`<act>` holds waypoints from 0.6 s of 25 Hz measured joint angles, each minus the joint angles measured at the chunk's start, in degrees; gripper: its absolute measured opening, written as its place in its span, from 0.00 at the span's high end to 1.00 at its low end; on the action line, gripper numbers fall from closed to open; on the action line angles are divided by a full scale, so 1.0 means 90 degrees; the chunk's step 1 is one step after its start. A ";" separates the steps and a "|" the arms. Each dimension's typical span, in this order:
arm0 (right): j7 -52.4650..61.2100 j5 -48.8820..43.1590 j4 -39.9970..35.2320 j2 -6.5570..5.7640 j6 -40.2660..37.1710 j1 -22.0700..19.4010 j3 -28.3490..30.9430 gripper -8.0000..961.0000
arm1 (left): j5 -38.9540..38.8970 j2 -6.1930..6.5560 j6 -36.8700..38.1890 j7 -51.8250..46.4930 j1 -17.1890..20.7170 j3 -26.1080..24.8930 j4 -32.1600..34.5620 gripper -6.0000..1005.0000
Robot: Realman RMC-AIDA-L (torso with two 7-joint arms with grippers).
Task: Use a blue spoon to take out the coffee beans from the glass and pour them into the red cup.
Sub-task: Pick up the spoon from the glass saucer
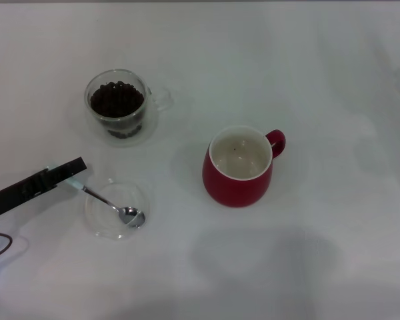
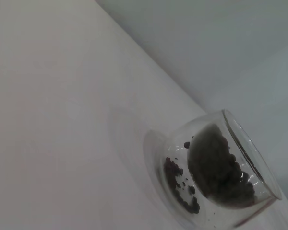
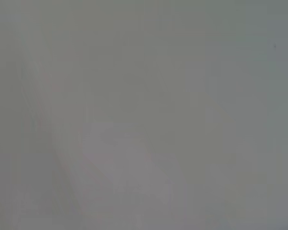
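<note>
Left end effector grips the blue spoon, its bowl in a glass dish; no writing visible

White tabletop fills view; soft shadows, pale wall behind.

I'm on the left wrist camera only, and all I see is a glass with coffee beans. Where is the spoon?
Observer: The spoon lies with its bowl in a shallow clear dish, nearer the robot than the glass.
Operator: Is the left gripper near it?
Observer: Yes, the left gripper is right at the end of the spoon's handle. I can't tell whether it has a grip.
Operator: And the red cup?
Observer: The red cup stands upright to the right of the dish, apart from it. It is nearly empty, with one dark speck inside.
</note>
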 joint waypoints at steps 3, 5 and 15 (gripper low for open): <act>0.0001 0.0002 0.0000 0.0000 0.0000 -0.0018 0.0000 0.09 | -0.0037 0.0000 0.0005 0.0003 -0.0001 -0.0025 0.0003 0.78; 0.0002 0.0003 0.0000 0.0000 -0.0002 -0.0029 0.0000 0.09 | -0.0070 0.0000 0.0008 0.0004 0.0003 -0.0030 0.0016 0.78; 0.0006 0.0052 0.0000 0.0000 -0.0045 -0.0050 0.0000 0.09 | -0.0204 -0.0019 0.0024 -0.0033 0.0110 -0.0040 0.0047 0.78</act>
